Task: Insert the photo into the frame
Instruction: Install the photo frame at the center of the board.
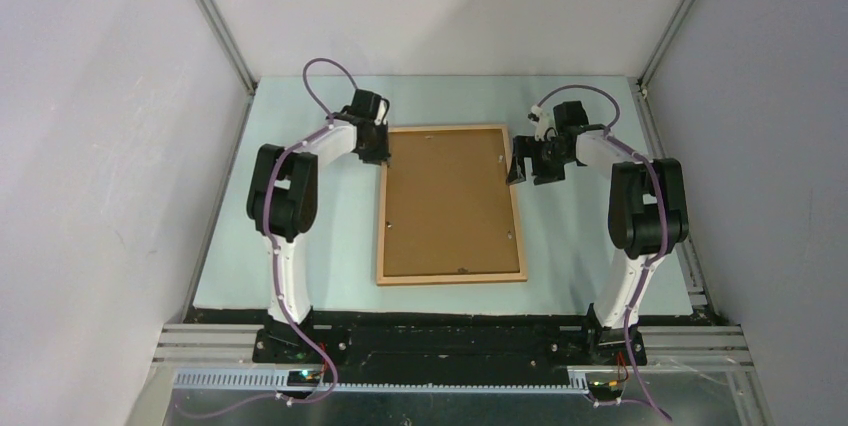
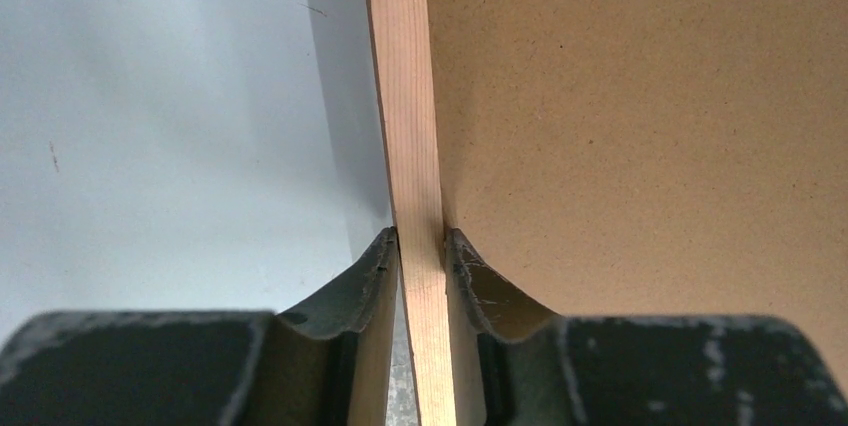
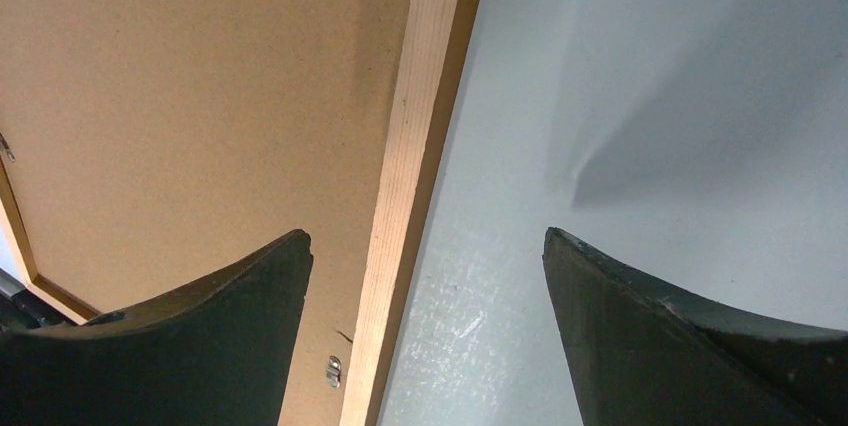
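frame (image 1: 452, 277) face-down mid-table (image 1: 330, 246), backing board (image 1: 450, 201) seated in it | photo not visible, you can't tell if it's inside | left gripper (image 2: 422, 244) pinches the frame's far-left rail | right gripper (image 3: 425, 234) wide, straddling the far-right rail | progress: unclear

- We saw a left arm (image 1: 285, 196) and a right arm (image 1: 648, 208), each with white links and bulky black joint housings.
- A purple cable (image 1: 322, 68) ran along each arm in loops.
- Both arms ended in black pincers.
- The left pincer (image 2: 422, 236) had dark, curved fingers (image 2: 365, 281), scuffed pale along the edges.
- The right pincer (image 3: 425, 234) had broad, dark, tapering ones.
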`<state>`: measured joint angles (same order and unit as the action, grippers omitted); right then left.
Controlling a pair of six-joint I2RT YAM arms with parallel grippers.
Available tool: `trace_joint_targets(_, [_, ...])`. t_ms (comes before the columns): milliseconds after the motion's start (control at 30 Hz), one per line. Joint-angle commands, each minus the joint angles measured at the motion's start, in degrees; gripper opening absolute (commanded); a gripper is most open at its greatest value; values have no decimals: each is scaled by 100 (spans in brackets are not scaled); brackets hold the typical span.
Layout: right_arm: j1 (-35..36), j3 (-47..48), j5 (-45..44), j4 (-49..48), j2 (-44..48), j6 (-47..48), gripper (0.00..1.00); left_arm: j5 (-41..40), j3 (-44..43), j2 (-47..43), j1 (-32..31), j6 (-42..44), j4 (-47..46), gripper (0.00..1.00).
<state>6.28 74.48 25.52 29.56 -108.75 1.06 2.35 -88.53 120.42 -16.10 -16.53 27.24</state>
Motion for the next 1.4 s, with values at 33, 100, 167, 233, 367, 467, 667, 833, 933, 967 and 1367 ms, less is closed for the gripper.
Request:
trace_joint_targets(33, [-17,78,-23,-99,-52,-22,90,116,175,-380,16,139,123,32])
trace_joint_targets(100, [-14,76,-53,-141,-38,-37,90,114,178,-433,24,141,110,39])
trace_joint_targets(167, [-1,84,-69,-162,-28,-50,89,111,168,-491,31,142,111,46])
trace_joint_targets(233, [8,110,-73,-123,-35,-46,89,116,165,-557,36,154,112,54])
trace_joint_targets(367, [15,128,-59,-104,-45,-42,89,122,204,-720,52,245,110,70])
trace_joint_targets(467, [23,128,-52,-112,-55,-37,89,193,298,-908,48,384,91,77])
trace_joint_targets(667, [33,133,91,-86,-94,18,89,623,940,-1444,48,926,80,80])
trace_joint_targets(833, [43,129,161,-101,-180,79,88,953,1971,-2057,29,1281,86,81])
trace_joint_targets(933, [56,128,119,-106,-230,101,88,1095,2411,-2291,2,1345,85,81])
trace_joint_targets(967, [56,128,115,-114,-258,107,88,1165,2591,-2377,-7,1346,74,81])
trace_joint_targets(1367, [41,155,29,38,-355,170,87,1419,3012,-2536,-272,1159,102,78])
